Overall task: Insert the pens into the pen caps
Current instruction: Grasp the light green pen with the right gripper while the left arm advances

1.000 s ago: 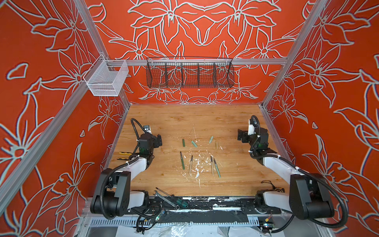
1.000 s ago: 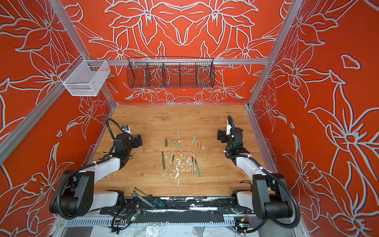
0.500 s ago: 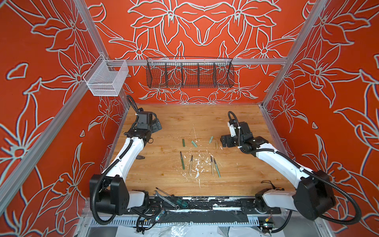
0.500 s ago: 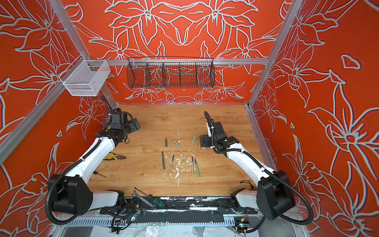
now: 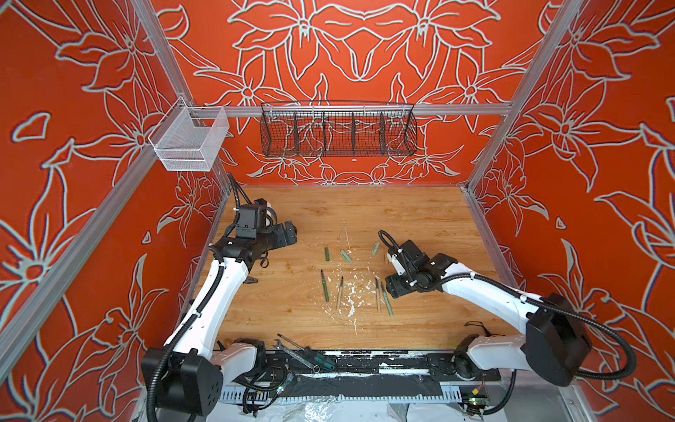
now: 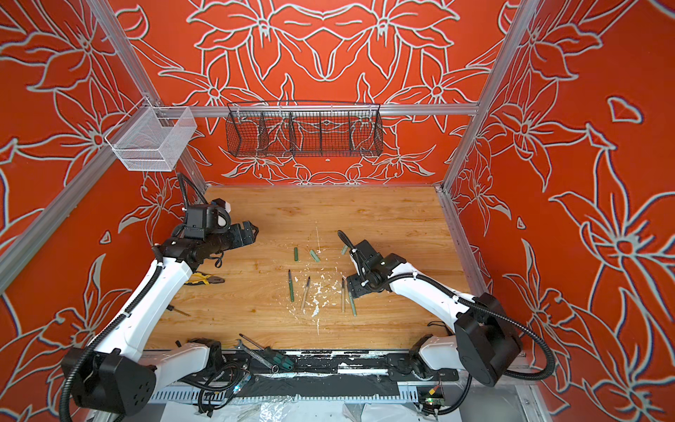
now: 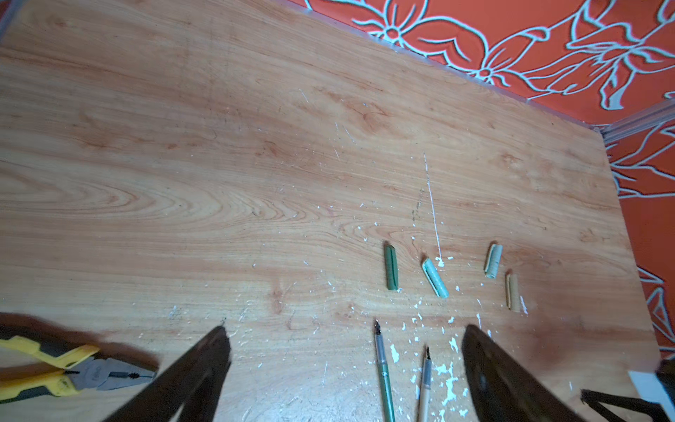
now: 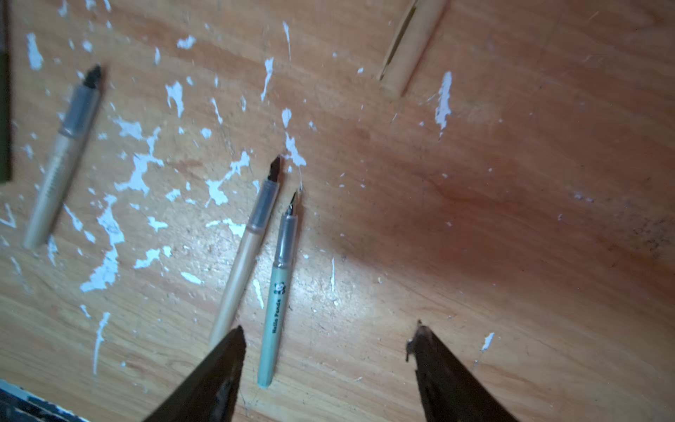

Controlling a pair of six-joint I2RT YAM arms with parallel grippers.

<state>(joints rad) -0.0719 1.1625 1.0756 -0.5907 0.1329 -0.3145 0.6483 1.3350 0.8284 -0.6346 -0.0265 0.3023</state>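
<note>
Several pens lie in a row on the wooden table: a green pen [image 5: 324,286], a beige pen [image 5: 339,293], a second beige pen [image 5: 377,296] and a pale green pen [image 5: 386,301]. Behind them lie the pen caps: dark green [image 7: 391,266], two pale green ones [image 7: 434,277] [image 7: 493,261] and beige [image 7: 512,292]. My right gripper [image 8: 329,327] hangs low and open over the right pair. The pale green pen [image 8: 279,292] lies on the wood between its fingers, close to one fingertip [image 8: 237,334]. My left gripper [image 7: 345,329] is wide open above the table, left of the caps, holding nothing.
Yellow-handled pliers [image 6: 204,280] lie under the left arm, with a small screwdriver [image 6: 179,310] nearer the front. A wrench and screwdrivers [image 5: 303,352] sit at the front edge. White paint flecks [image 5: 350,296] dot the table's middle. A black wire basket [image 5: 338,133] and a white mesh basket [image 5: 188,140] hang on the walls.
Both arms have unfolded from the sides toward the middle. The right gripper came forward and down over the right pair of pens, its jaws narrowing. The left gripper stayed wide open.
</note>
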